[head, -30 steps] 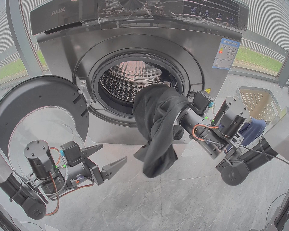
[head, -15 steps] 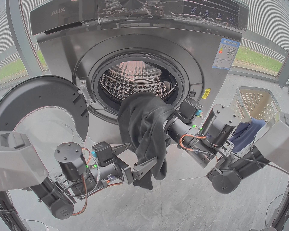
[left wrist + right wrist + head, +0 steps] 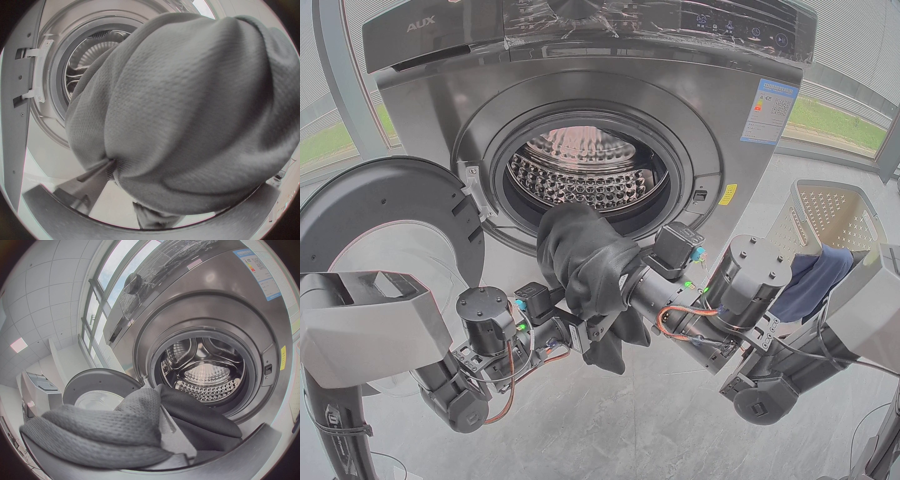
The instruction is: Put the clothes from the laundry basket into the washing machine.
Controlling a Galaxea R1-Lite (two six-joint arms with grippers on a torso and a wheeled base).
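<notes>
Garment (image 3: 584,262) drapes over right claw (image 3: 176,435) and against left claw (image 3: 592,326); right claw grips it, left claw is open.

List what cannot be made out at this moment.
- Right gripper: buried under the black garment, head and right wrist views; fingertips hidden.
- Left gripper: pressed into that garment, head and left wrist views; fingertips hidden.
- Laundry basket: lower part behind the right arm, head view; what lies under the blue cloth is hidden.
</notes>
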